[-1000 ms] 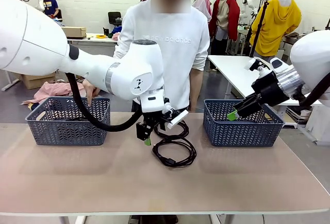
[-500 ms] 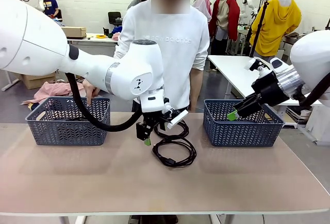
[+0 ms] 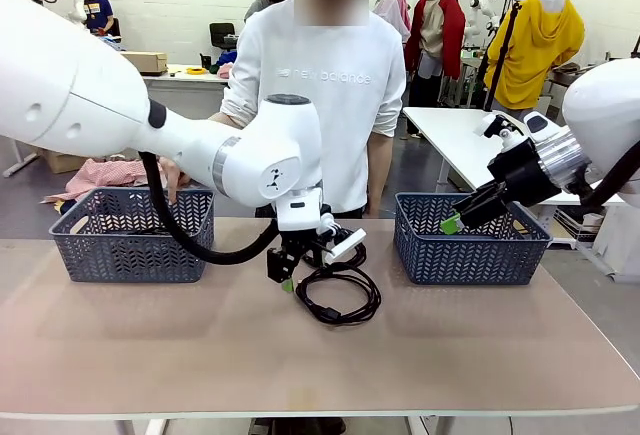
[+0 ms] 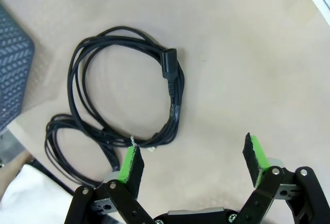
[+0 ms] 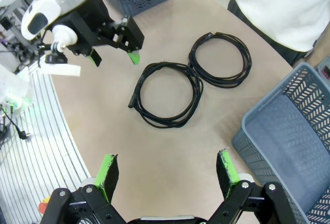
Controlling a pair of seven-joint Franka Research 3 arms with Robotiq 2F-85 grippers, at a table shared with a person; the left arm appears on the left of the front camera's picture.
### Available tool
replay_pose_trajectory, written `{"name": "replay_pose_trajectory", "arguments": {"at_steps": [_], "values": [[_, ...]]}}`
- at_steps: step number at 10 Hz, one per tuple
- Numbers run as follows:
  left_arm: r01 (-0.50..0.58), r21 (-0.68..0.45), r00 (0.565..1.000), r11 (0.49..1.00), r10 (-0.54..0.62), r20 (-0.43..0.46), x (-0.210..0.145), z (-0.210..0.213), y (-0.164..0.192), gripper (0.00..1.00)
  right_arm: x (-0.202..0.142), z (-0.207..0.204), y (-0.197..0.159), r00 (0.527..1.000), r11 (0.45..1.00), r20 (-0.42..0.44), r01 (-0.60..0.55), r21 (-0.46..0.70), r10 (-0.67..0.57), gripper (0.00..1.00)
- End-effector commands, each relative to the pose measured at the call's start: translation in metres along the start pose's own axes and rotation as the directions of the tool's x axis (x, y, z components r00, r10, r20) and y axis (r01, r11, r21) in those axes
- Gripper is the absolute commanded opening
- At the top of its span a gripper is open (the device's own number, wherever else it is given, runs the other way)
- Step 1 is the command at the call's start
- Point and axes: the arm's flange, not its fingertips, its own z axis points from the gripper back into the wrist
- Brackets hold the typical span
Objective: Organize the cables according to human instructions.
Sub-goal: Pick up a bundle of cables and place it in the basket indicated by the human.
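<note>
Cables (image 3: 312, 312): two coils are lying mid-table between the left basket (image 3: 130, 245) and the right basket (image 3: 470, 255). Their rims are touching on one side. The robot-side coil (image 4: 174, 105) is showing its plug (image 4: 170, 62) on top of the loop. The person-side coil (image 4: 51, 136) is sitting just behind it.

Status:
- The left gripper (image 4: 193, 159) is hovering just beside the robot-side coil, jaws spread wide with nothing between them. One pad is sitting over the spot where the two coils meet.
- The right gripper (image 5: 168, 168) is hanging by the right basket, also spread and empty.
- The person's hand (image 3: 175, 180) is resting at the far rim of the left basket. I'm reading that as the destination cue, but I'm not certain.

My read is that the step in hand is picking the robot-side coil. To do it well:
- Moving off the junction, so only one coil is getting caught.
- Going for the thick run below the plug, where the strands are bunching together.
- Straddling the bundle crosswise, one finger inside the loop and one outside.
- Coming down until the tips are nearly touching the table before closing, so no strand is slipping under.
- Closing fully on all the turns, since a missed turn means the coil is unspooling on the lift.
- Lifting straight up and slowly, watching that the person-side coil isn't dragging along.
</note>
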Motion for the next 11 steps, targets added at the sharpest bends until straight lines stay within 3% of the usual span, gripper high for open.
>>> {"name": "replay_pose_trajectory", "arguments": {"at_steps": [1, 6, 11], "values": [[0.084, 0.003, 0.996, 0.996, -0.084, -0.011, 0.0, -0.008, 0.011, 1.0, 0.001, -0.002, -0.003, 0.999, 1.0, 0.028, -0.019, 0.015, 0.019, 1.0], [0.098, -0.061, 0.994, 0.993, -0.1, -0.032, 0.003, -0.045, 0.026, 1.0, 0.001, -0.002, -0.003, 0.999, 1.0, 0.028, -0.019, 0.015, 0.019, 1.0], [0.093, -0.057, 0.995, 0.994, -0.094, -0.016, -0.006, -0.068, 0.035, 1.0, 0.001, -0.002, -0.003, 0.999, 1.0, 0.028, -0.019, 0.015, 0.019, 1.0]]}}
